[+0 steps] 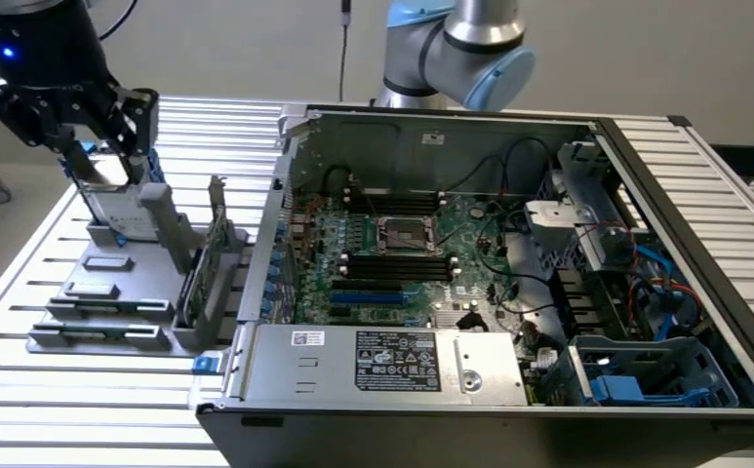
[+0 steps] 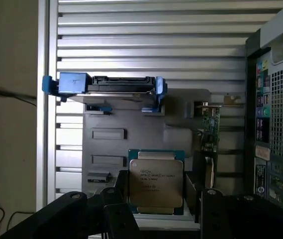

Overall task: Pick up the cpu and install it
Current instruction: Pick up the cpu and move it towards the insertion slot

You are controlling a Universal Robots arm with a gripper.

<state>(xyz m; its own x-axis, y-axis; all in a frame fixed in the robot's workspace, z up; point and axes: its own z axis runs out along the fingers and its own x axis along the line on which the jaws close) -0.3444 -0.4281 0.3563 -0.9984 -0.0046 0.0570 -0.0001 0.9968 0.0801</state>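
Observation:
The cpu [image 2: 156, 181], a small square chip with a dull silvery top and a green edge, sits flat between my two dark fingers [image 2: 117, 201], which press against its opposite sides. In the exterior view my gripper [image 1: 103, 174] hangs at the far left with the cpu [image 1: 103, 166] in it, over the grey parts holder [image 1: 103, 292] and just above the upright hard drive. The dark metal-framed socket [image 1: 403, 234] lies in the middle of the motherboard inside the open computer case [image 1: 481, 122], well to the exterior view's right of my gripper.
An upright silver hard drive with blue brackets [image 1: 123, 210] stands in the holder right below my gripper, also seen as the hard drive [image 2: 106, 84]. An expansion card [image 1: 214, 244] stands between holder and case. Cables and drive cages crowd the case's right side. The slatted table [image 1: 77, 400] surrounds everything.

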